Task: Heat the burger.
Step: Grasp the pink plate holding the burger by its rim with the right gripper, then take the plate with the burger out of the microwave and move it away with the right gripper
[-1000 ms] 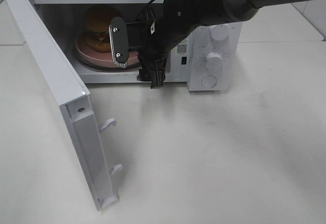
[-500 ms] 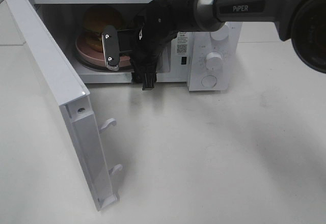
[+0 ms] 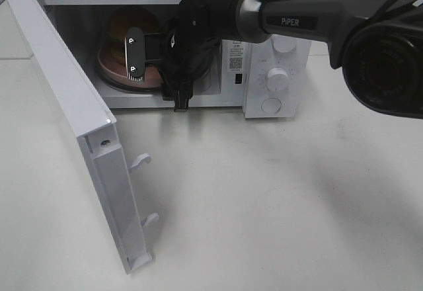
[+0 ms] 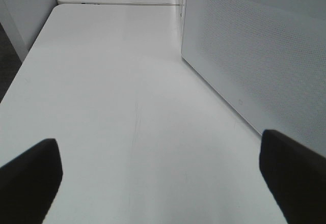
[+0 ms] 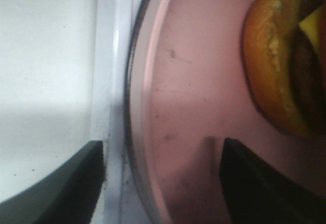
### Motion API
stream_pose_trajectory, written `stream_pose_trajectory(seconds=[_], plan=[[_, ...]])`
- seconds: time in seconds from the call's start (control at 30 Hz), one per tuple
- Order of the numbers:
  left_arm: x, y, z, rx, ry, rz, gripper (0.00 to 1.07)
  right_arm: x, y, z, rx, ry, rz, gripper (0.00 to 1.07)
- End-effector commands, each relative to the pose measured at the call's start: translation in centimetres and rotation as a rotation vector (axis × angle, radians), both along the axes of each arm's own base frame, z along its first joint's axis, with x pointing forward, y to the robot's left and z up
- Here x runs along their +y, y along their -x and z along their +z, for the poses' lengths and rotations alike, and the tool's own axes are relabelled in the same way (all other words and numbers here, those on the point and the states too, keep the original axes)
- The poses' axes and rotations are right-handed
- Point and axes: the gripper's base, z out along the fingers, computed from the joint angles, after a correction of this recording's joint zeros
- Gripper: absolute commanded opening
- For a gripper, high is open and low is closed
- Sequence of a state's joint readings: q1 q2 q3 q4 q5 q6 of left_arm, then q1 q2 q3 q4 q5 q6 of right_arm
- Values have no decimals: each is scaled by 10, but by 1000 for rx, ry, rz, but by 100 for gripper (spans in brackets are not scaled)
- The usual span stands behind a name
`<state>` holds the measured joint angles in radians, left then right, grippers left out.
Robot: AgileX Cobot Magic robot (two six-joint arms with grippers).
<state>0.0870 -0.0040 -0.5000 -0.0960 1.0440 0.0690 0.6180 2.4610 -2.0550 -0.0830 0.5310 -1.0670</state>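
One microwave [image 3: 264, 73] stands at the table's [image 3: 277, 198] far edge, its door [image 3: 73, 125] swung out to the near left, leaving the table's near right side bare. One burger [image 3: 122, 30] sits on one pink plate [image 3: 112, 69] inside the cavity. The right gripper [image 5: 162, 178] reaches in over the plate's near rim, fingers [image 5: 265, 183] apart, gripping nothing. The left gripper [image 4: 160, 170] hovers wide over bare table beside the door.

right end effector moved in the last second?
Yes. The right end effector has shifted left and deeper into the microwave opening, away from the control knobs, closing in on the pink plate under the burger.
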Motion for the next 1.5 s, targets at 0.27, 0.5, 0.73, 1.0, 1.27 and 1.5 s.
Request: stream_pose_trajectory(seconds=[0.27, 0.5, 0.73, 1.0, 1.27, 1.5], plan=[[0, 3, 0, -26, 6, -6, 101, 4, -4, -1, -36, -14, 11, 0], [0, 3, 0, -26, 6, -6, 101, 7, 3, 4, -20, 7, 51, 0], [0, 3, 0, -26, 6, -6, 101, 12, 12, 8, -5, 32, 121, 0], [0, 3, 0, -26, 6, -6, 101, 8, 27, 15, -30, 96, 246, 0], [0, 3, 0, -26, 6, -6, 101, -4, 43, 29, -110, 97, 300, 0], [0, 3, 0, -26, 6, -6, 101, -14, 57, 34, -151, 88, 313, 0]])
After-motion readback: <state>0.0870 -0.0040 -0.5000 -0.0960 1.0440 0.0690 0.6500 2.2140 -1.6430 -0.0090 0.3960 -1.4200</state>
